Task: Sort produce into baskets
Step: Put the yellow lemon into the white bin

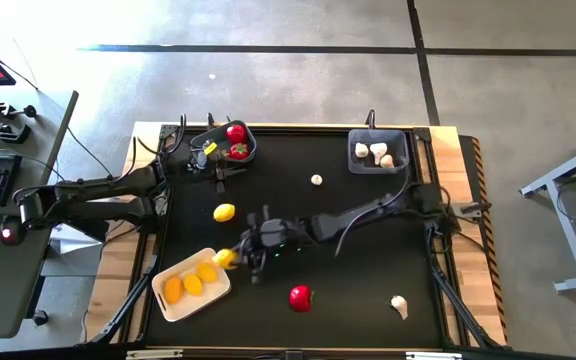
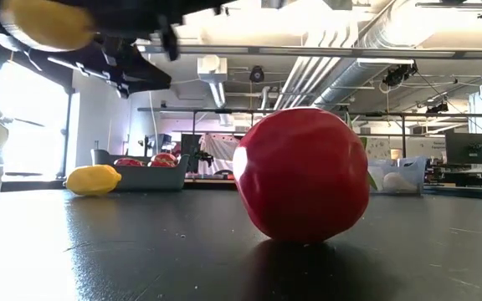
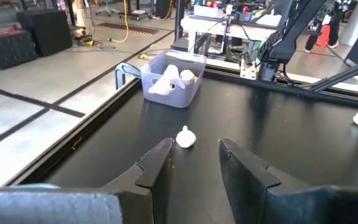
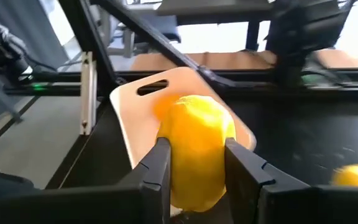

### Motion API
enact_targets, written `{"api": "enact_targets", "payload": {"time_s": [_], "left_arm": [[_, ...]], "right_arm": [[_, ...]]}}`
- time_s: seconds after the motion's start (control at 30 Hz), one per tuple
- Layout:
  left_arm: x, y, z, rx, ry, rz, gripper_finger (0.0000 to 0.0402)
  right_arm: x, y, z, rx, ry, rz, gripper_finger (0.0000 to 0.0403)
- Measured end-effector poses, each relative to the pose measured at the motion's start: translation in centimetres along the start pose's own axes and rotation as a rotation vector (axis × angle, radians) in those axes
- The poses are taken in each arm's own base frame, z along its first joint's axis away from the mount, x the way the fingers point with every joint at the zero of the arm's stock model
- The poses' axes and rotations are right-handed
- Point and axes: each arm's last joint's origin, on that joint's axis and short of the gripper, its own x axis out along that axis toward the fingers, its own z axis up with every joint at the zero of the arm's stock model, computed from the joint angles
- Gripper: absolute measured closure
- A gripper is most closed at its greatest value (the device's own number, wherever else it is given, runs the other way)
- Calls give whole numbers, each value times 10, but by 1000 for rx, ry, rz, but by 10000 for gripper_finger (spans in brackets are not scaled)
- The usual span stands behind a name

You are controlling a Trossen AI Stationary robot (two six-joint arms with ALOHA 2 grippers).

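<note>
As its pile of lemons is growing, the right gripper (image 1: 230, 257) is clamping another lemon (image 4: 194, 149) above the cream tray's (image 1: 164, 300) rim, seemingly for release, while the left gripper (image 3: 194, 163) is idling open by the tomato bin (image 1: 249, 148).

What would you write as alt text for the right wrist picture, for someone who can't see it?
Seen from the robot's right wrist, its claw grips a yellow lemon between two dark fingers, held above a pale cream tray on the black table. A second lemon shows at the picture's edge, and the other dark arm stands farther off.
</note>
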Motion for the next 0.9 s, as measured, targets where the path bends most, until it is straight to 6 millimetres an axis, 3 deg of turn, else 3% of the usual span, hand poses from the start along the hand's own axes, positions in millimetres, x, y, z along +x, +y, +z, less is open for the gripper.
{"api": "enact_targets", "payload": {"time_s": [0.27,0.4,0.57,0.9], "left_arm": [[0,0,0,26,0,-4,303],[0,0,0,26,-2,-4,310],[0,0,0,24,-2,-4,314],[0,0,0,-12,0,3,315]], "right_arm": [[54,16,-5,-17,26,117,317],[72,22,-14,-12,55,179,318],[80,26,-21,-1,64,225,315],[83,22,-28,-11,83,145,211]]}}
